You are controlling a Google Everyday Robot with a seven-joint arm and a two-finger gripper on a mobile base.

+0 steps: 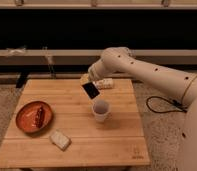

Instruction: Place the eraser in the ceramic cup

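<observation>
The black tip of my gripper hangs tilted in the air above the wooden table [72, 125], just up and left of the white ceramic cup [100, 110]. My gripper [88, 83] is shut and empty, with the white arm reaching in from the right. The cup stands upright near the middle of the table, its mouth open and unobstructed.
An orange plate [25, 120] holding a dark reddish-brown bar [39, 116] sits at the left. A pale beige block [59, 139] lies near the front. A light-coloured packet [104, 83] lies at the back behind the gripper. A cable runs on the floor at right.
</observation>
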